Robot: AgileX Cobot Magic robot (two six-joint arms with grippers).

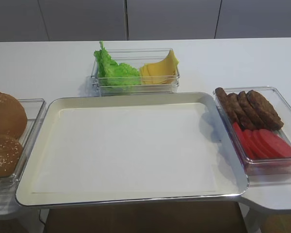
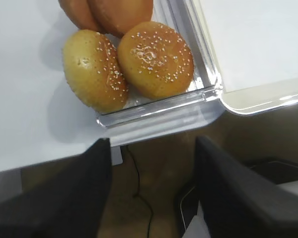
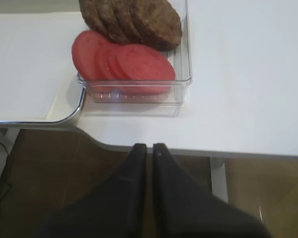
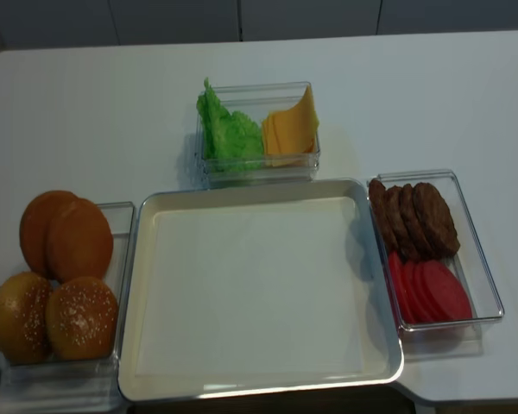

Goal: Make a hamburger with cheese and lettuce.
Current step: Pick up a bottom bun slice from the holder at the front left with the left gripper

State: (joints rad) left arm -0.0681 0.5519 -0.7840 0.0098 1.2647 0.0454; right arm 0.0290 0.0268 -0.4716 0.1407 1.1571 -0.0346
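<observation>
The cheese (image 4: 292,128) and lettuce (image 4: 229,131) (soft, thin, easily torn) are seen in the far bin (image 4: 257,169); edges should be pinched. Left jaws stand apart, right together, nothing held.

Right gripper (image 3: 149,148): two matte black fingers (image 3: 131,198), broad at the base and tapering to blunt tips, smooth and unmarked. Left gripper (image 2: 151,144): two matte black fingers (image 2: 228,188) of like form, flat-sided, with no visible screws or lettering.
</observation>
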